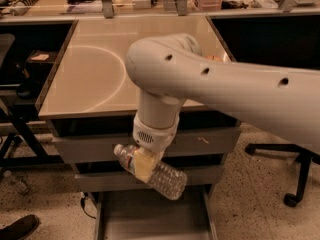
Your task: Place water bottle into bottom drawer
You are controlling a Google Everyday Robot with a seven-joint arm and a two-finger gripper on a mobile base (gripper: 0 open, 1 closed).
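Note:
The water bottle (165,180) is clear and ribbed with a white cap at its left end. It lies tilted, cap up-left, in my gripper (142,165), which is shut on its middle. The gripper hangs from the big white arm (210,89) in front of the cabinet's grey drawer fronts (95,149). The bottom drawer (150,216) is pulled out below, a grey flat tray with low side walls. The bottle hangs above its back part, apart from it.
The beige table top (90,74) sits above the drawers. A black office chair base (295,184) stands on the floor at the right. A dark shoe (17,228) is at the lower left. Dark shelving and cables fill the left side.

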